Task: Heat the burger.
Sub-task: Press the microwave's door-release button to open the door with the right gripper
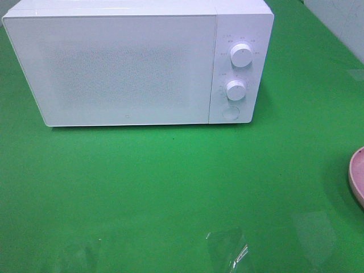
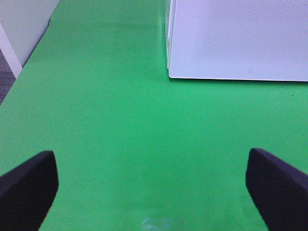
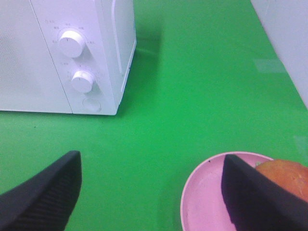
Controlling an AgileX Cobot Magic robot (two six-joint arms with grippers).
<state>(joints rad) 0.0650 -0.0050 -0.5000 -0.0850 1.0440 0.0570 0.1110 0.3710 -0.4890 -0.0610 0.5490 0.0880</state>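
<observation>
The burger (image 3: 286, 175), with an orange-brown bun, lies on a pink plate (image 3: 202, 202); one finger of my right gripper (image 3: 153, 159) hides part of it. That gripper hangs open above the green table, nothing between its fingers, with the burger outside the gap. In the high view only the plate's rim (image 1: 358, 176) shows at the right edge, and the burger and both grippers are out of view there. My left gripper (image 2: 151, 159) is open and empty over bare table, in front of the microwave's left corner.
A white microwave (image 1: 114, 62) stands at the back of the table with its door shut. Two knobs (image 1: 242, 55) and a round button are on its right panel. A pale wall borders the table at the right (image 3: 288, 38).
</observation>
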